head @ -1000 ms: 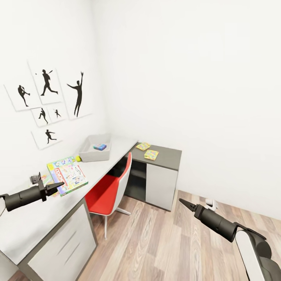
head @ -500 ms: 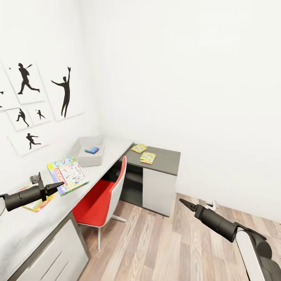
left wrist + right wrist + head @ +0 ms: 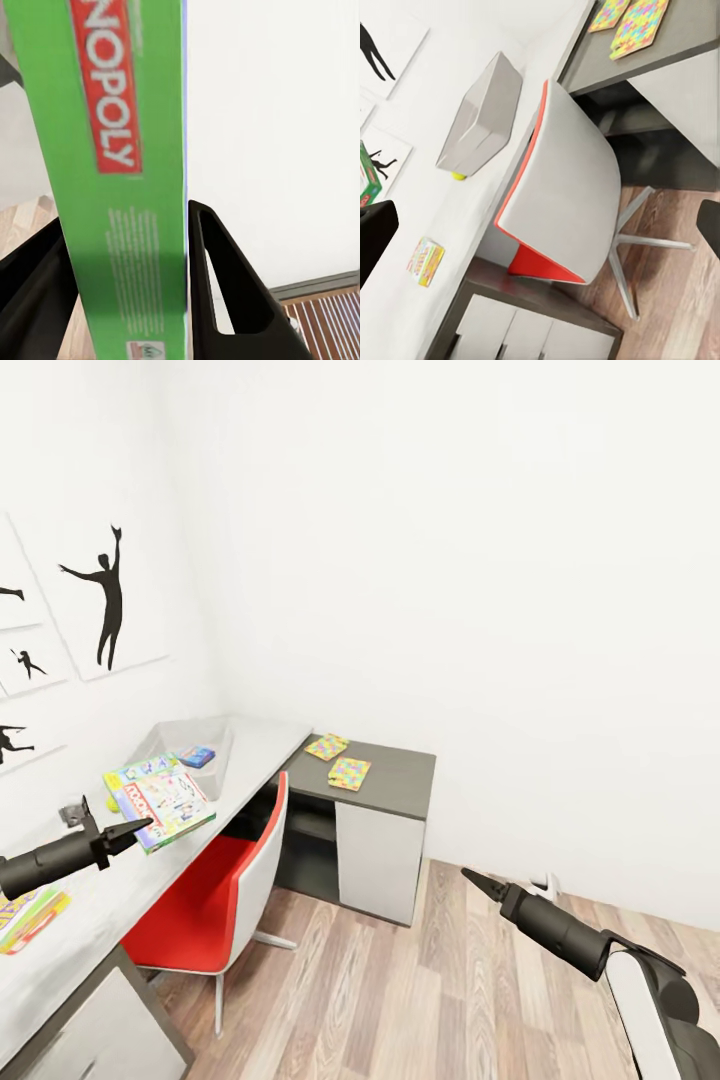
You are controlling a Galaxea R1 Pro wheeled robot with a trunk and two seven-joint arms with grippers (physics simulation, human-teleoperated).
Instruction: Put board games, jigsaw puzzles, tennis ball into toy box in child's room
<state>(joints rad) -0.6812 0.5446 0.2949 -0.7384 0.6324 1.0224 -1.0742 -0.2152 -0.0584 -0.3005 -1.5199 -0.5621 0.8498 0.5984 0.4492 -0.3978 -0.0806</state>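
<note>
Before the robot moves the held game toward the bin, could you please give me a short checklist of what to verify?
1. Left hand clamped on the green-edged Monopoly board game box: ok.
2. Translucent grey plastic toy box open on the light grey desk: ok.
3. Room in the toy box: cannot tell; a small blue item lies inside.
4. Right hand free, hanging over the wood floor: ok.
5. Red-and-white chair stands close beside the desk: ok.
</note>
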